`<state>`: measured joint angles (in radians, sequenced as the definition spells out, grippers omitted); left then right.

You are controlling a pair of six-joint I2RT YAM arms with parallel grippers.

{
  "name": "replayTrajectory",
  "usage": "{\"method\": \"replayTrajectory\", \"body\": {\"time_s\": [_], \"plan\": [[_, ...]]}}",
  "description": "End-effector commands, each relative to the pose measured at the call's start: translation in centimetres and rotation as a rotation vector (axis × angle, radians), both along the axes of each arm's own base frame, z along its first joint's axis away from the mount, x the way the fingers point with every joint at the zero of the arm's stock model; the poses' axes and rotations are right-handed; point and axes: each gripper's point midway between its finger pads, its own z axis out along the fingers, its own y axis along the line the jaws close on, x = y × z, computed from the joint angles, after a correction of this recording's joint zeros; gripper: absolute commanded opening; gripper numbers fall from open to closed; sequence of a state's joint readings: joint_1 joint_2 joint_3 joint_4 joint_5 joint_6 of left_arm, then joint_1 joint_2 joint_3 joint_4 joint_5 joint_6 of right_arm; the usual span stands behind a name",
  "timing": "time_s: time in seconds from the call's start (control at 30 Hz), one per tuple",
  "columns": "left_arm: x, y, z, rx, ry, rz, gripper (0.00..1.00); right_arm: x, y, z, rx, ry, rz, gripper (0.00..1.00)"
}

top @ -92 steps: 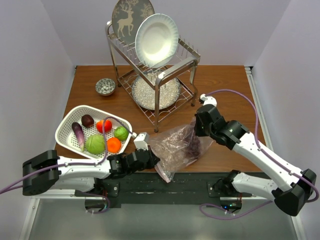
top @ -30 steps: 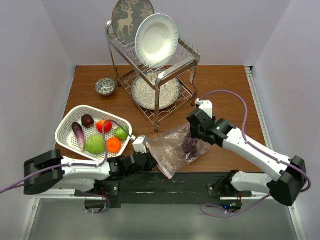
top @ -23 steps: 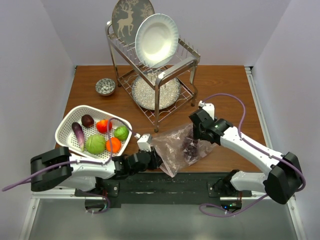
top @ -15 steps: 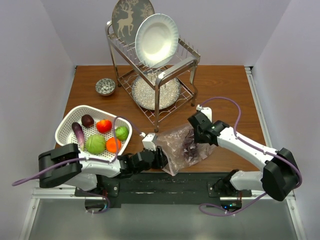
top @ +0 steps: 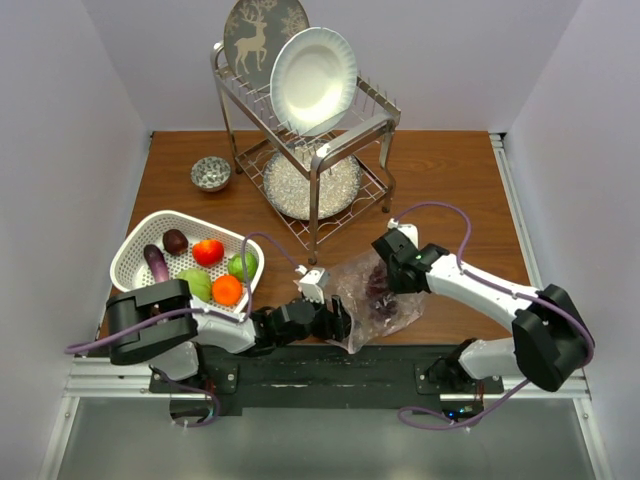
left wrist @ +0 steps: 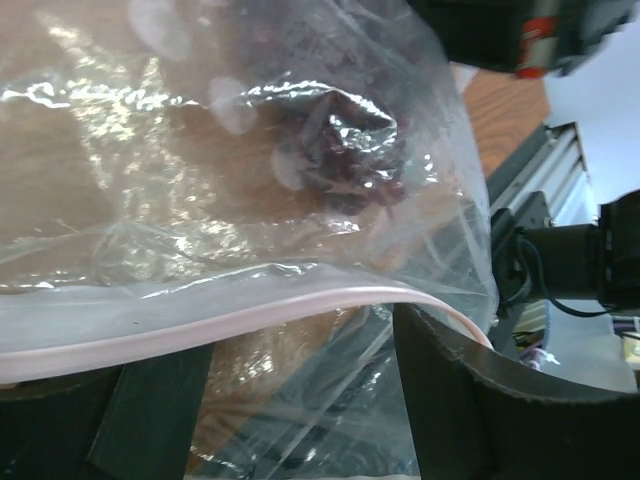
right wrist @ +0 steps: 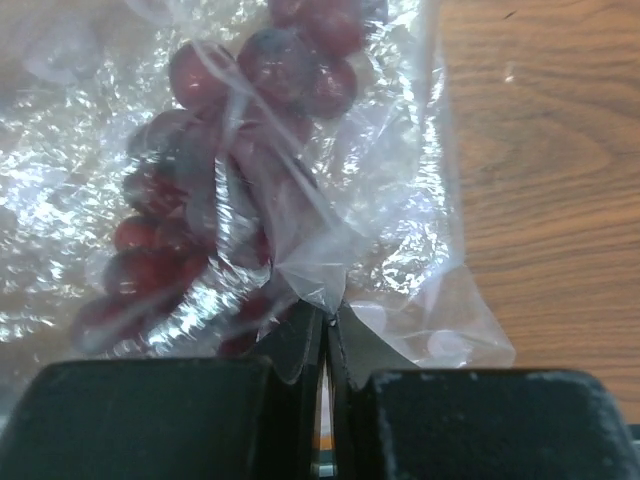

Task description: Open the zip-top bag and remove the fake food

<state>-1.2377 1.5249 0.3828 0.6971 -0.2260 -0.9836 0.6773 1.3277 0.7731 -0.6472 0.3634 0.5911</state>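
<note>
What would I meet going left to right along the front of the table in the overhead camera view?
The white basket → left pincer → zip-top bag holding the grapes. The right pincer overlaps the bag, so it is left out.

Pale lilac walls (top: 60, 120) close in a brown wooden table (top: 450, 170) under soft, even light.

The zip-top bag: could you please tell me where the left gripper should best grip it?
Grip the pink zip strip, a raised edge lying across the open left gripper; come from the zip-top bag's mouth side, since the right gripper pinches film near the grapes.
</note>
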Motion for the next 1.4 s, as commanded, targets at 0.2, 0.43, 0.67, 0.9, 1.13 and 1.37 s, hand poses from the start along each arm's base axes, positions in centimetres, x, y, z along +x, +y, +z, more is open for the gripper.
{"method": "replayTrajectory", "body": {"time_s": [0.2,0.43,0.67,0.9,1.13,1.37], "plan": [[0.6,-3.2,3.6,-0.113,-0.1,-0.056,0.75,-1.5,3.8,-1.8,0.14,0.071,0.063,0.0],[0.3,-3.0,2.7,-0.06,-0.077,-0.068,0.53,-1.6,4.9,-1.7,0.199,0.071,0.08,0.0],[0.3,-1.5,1.1,0.173,-0.067,-0.089,0.45,-1.2,4.1,-1.5,0.158,0.051,0.068,0.0],[0.1,0.2,0.8,0.408,-0.095,-0.155,0.46,-0.7,3.1,-1.1,0.093,0.032,0.057,0.0],[-0.6,4.3,-1.1,0.542,-0.084,-0.154,0.46,-0.2,3.1,-0.6,0.083,0.016,0.058,0.0],[-1.0,4.2,0.2,0.448,-0.104,-0.158,0.45,-0.1,3.4,-0.6,0.093,0.014,0.061,0.0]]}}
